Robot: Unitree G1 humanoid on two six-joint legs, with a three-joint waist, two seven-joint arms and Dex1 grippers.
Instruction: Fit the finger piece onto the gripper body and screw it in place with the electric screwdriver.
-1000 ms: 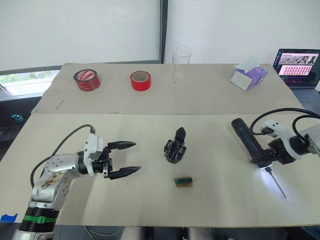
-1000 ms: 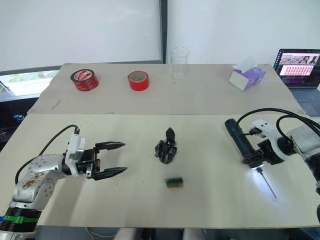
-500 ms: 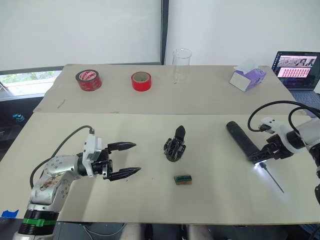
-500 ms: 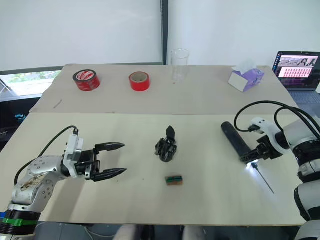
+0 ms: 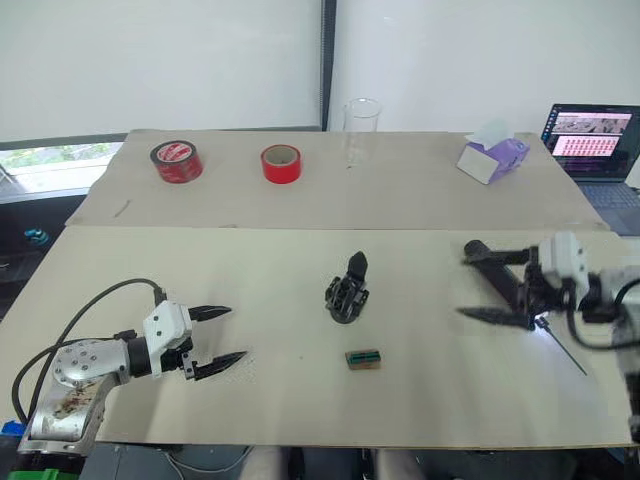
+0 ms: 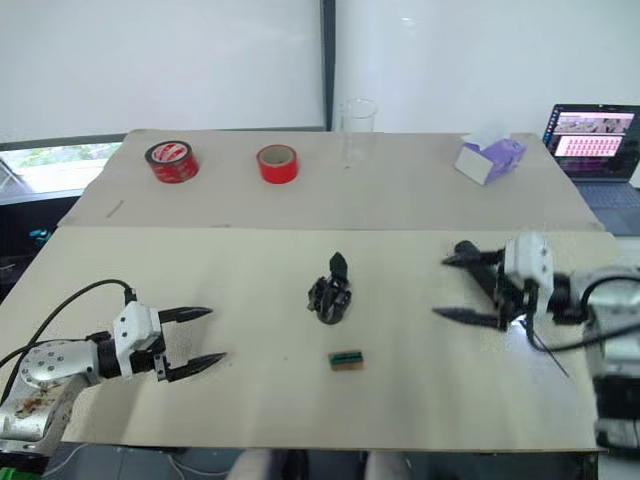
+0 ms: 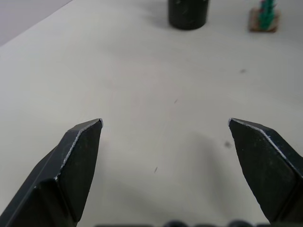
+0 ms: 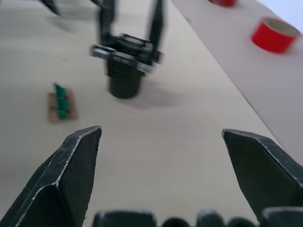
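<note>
A small black gripper body [image 5: 348,296] stands near the middle of a pale beige table [image 5: 300,400], its round dark base on the surface and two pointed fingers rising upright from its blocky mechanism. Whether the finger piece is screwed in place cannot be told. Just in front of it, toward the robot and slightly to the right, lies a small brown block with a green top [image 5: 364,358], apart from the gripper body.

Well to the right, the electric screwdriver [image 5: 505,285] lies flat on the table, a thick black cylinder with its thin metal bit [image 5: 563,354] pointing toward the robot's right; a bright light glows where the bit meets the body. The right gripper [image 6: 455,287] is above it with its two black fingers spread wide, grasping nothing, pointing toward the gripper body.

Well to the left, the left gripper [image 5: 222,339] is low over the table near the front edge, its fingers also spread apart and empty, aimed toward the table's centre.

On a second table surface farther back sit two rolls of red tape [image 5: 176,160] [image 5: 281,162], a clear glass beaker [image 5: 363,122], and a purple tissue box [image 5: 492,155]. An open laptop [image 5: 591,132] with a lit screen sits at the far right.
</note>
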